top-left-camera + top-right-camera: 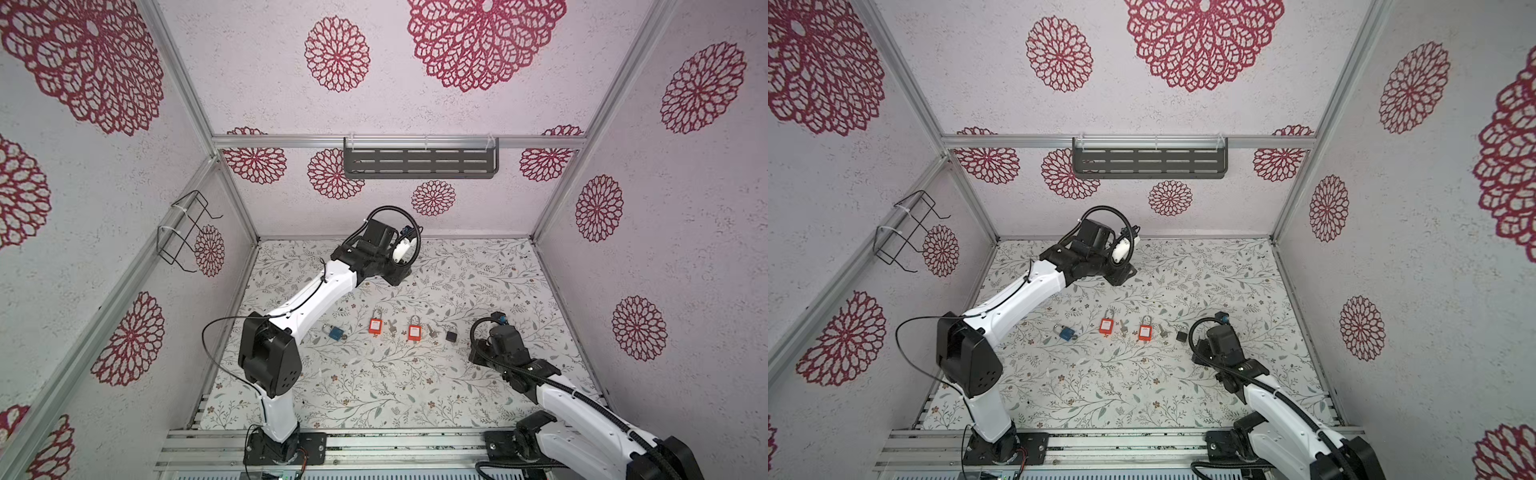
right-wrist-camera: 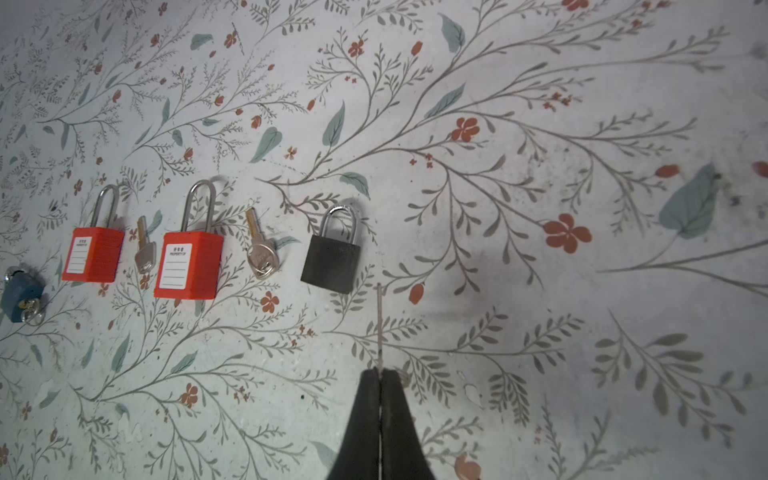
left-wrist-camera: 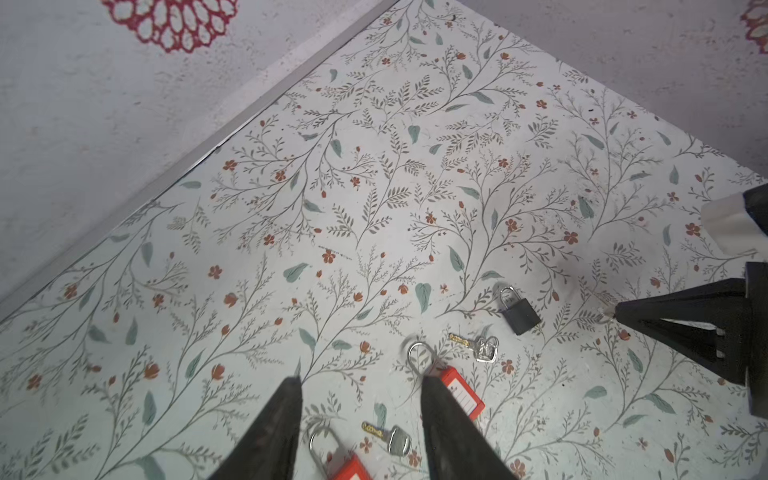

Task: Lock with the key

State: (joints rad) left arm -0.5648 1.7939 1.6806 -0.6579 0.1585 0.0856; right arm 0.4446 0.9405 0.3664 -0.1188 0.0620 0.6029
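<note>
Black padlock (image 2: 331, 259): square matte body with a short silver shackle, both legs meeting the body. It lies flat on the floral table cover (image 2: 540, 124). In both top views (image 1: 452, 335) (image 1: 1182, 336) it is the last item at the right arm's end of a row across the middle of the table.

Held key (image 2: 379, 328): thin metal, seen edge-on. It projects from the fingertips toward the black padlock, and its tip is near the lock's base. Whether it touches the cover cannot be told.

Other items in the row, working away from the black padlock:
- Ringed key (image 2: 259, 249): silver head with a brass-toned blade, just beside the black padlock.
- First red padlock (image 2: 189, 266): white label and a long shackle.
- Plain key (image 2: 145, 249): lies between the two red locks.
- Second red padlock (image 2: 93, 255): same pattern as the first.
- Blue padlock (image 2: 20, 293): a key sits in its base, and it lies at the left arm's end of the row.

Right gripper (image 2: 380, 372): fingers pressed together, pinching the held key at its head. It hangs near the black padlock on the side away from the ringed key.

Left gripper (image 3: 360, 380): fingers (image 3: 286, 415) are parted and hold nothing. In the top views it is raised over the back of the table, well apart from the row.
</note>
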